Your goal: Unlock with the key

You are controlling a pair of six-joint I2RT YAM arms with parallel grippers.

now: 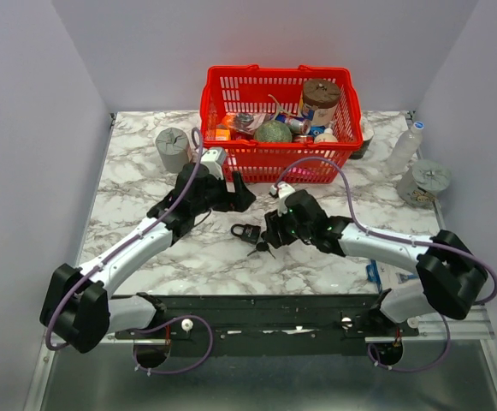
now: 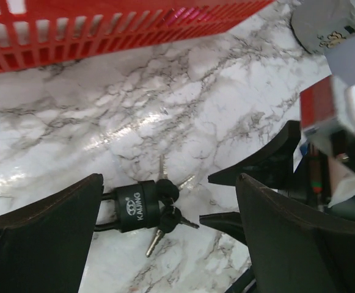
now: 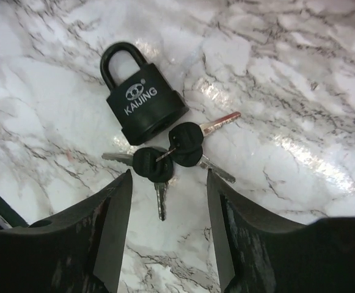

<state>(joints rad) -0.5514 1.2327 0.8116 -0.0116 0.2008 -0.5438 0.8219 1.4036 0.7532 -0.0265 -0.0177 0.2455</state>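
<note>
A black padlock (image 1: 245,231) marked KAIJING lies flat on the marble table with its shackle closed. The key bunch (image 1: 262,247), with dark heads and thin silvery blades, lies fanned out against its base. Both show in the right wrist view, padlock (image 3: 143,104) and keys (image 3: 171,155), and in the left wrist view, padlock (image 2: 131,204) and keys (image 2: 165,210). My right gripper (image 3: 168,177) is open and empty, low over the table, its tips either side of one key blade. My left gripper (image 1: 238,195) is open and empty, hovering farther back, apart from the padlock.
A red basket (image 1: 231,156) full of several items stands at the back centre, and also shows in the left wrist view (image 2: 73,30). A grey cylinder (image 1: 173,147) stands to its left. A clear bottle (image 1: 405,147) and a grey roll (image 1: 425,180) stand at the right.
</note>
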